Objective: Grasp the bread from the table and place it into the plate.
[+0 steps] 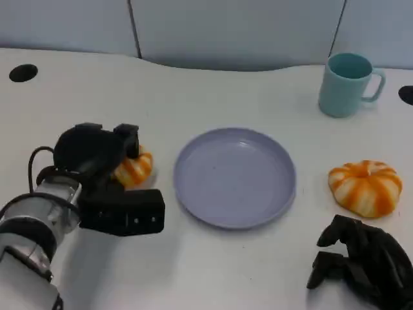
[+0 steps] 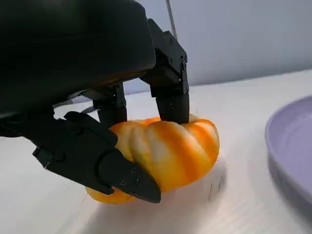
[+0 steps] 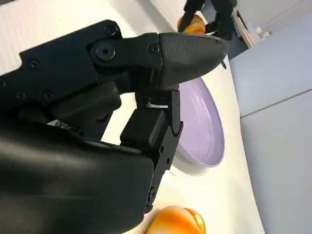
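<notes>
An orange-and-white striped bread point(image 1: 134, 169) lies on the white table just left of the lilac plate point(image 1: 193, 155). My left hand point(image 1: 97, 155) grips it: in the left wrist view black fingers point(image 2: 170, 92) press on the bread point(image 2: 165, 151) from behind while the thumb wraps its front. The bread's underside looks to be at the tabletop. A second striped bread point(image 1: 365, 186) sits right of the plate. My right hand point(image 1: 364, 258) rests near the table's front right, fingers curled in, holding nothing. The right wrist view shows the plate point(image 3: 204, 126) and the second bread point(image 3: 178, 220).
A pale teal cup point(image 1: 348, 84) stands at the back right, beyond the plate. Two dark round holes mark the table's far left point(image 1: 22, 73) and far right point(image 1: 406, 95) edges. The plate rim point(image 2: 292, 141) is close beside the gripped bread.
</notes>
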You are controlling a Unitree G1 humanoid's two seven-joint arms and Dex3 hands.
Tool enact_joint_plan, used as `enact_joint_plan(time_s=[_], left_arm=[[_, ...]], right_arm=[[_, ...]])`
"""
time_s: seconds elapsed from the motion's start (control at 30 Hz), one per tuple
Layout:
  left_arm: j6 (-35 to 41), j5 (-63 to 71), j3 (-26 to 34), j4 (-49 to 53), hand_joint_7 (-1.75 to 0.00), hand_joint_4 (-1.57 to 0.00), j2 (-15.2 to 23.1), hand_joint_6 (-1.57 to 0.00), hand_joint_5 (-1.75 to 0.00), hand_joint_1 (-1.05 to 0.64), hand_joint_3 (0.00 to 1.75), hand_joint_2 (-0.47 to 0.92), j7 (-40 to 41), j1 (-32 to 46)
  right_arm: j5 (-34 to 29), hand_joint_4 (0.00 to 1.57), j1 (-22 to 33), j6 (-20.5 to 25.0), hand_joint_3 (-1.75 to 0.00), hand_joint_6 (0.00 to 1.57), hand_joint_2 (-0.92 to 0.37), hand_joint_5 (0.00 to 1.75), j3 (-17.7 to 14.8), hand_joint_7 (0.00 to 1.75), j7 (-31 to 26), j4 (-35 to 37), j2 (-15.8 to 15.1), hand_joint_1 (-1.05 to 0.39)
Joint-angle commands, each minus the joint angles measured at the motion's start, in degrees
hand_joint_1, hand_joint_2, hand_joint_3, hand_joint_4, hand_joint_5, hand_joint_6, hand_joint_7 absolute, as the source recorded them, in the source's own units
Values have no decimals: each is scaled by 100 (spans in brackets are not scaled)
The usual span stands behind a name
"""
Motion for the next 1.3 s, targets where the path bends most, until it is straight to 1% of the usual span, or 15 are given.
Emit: enact_joint_plan(time_s=[0.03,0.13,0.2,0.33,0.43,0.7,0.83,0.9,1.0,1.07,1.13,1.2,1.23,1.27,1.3], left_arm=[[-164,-33,28,-101,-175,-80,24,-58,-175,-19,41,88,276,-254],[-363,1,-15,-133,-175,-82,-25,-61,-175,-16,58,78,425,-311],[-452,48,-66,-168,-175,-82,-102,-61,-175,-16,61,75,540,-374],[-757,103,-162,-229,-175,-86,-188,-65,-175,-16,90,61,578,-490],[-1100,42,-177,-270,-175,-87,-247,-67,-175,-19,96,60,392,-603],[-1729,119,-339,-390,-175,-90,-419,-72,-175,-25,97,60,193,-938],[-1918,-11,-304,-355,-175,-90,-622,-72,-175,-30,87,70,-263,-1001],[-1942,6,-344,-321,-175,-92,-746,-74,-175,-29,97,64,-364,-972],[-1894,46,-397,-295,-175,-93,-849,-75,-175,-33,95,66,-411,-941],[-1836,98,-473,-282,-175,-94,-933,-72,-175,-33,77,70,-433,-915],[-1764,140,-553,-269,-175,-93,-982,-73,-175,-34,71,72,-543,-925],[-1719,135,-574,-258,-175,-92,-1018,-71,-175,-33,67,74,-645,-931],[-1694,141,-587,-256,-162,-91,-1033,-69,-175,-32,65,72,-664,-934],[-1659,146,-601,-254,-162,-90,-1051,-67,-175,-31,66,71,-672,-937],[-1626,140,-609,-252,-169,-91,-1069,-66,-175,-31,68,71,-696,-940]], right_arm=[[-9,127,73,22,-39,116,-92,103,15,97,-69,-44,-1,-45],[9,127,96,41,-39,116,-92,103,24,97,-50,-72,-6,-45],[15,127,107,47,-38,116,-92,103,34,97,-32,-83,-13,-44],[-2,126,128,-1,-40,116,-92,103,57,97,3,-87,-29,-44],[-28,126,159,39,-40,116,-92,103,76,97,-63,-137,-30,-44],[11,126,156,203,-41,115,-92,104,94,98,-87,-217,-62,-42],[-1,125,135,211,-41,115,-92,104,105,98,-68,-201,-73,-43],[-10,125,118,196,-42,114,-92,105,110,98,-77,-164,-64,-42],[-7,125,94,162,-42,114,-92,105,117,98,-53,-114,-56,-42],[12,125,80,167,-41,115,-92,104,116,98,-45,-103,-42,-43],[26,125,72,138,-41,115,-92,104,113,97,-26,-79,-25,-44],[49,125,64,141,-41,116,-92,104,109,97,-2,-67,-18,-44],[62,126,57,155,-40,116,-92,104,108,97,3,-69,-14,-45],[56,126,55,144,-39,116,-92,103,115,97,4,-71,-13,-46],[46,126,57,123,-39,117,-92,103,124,97,4,-73,-12,-47]])
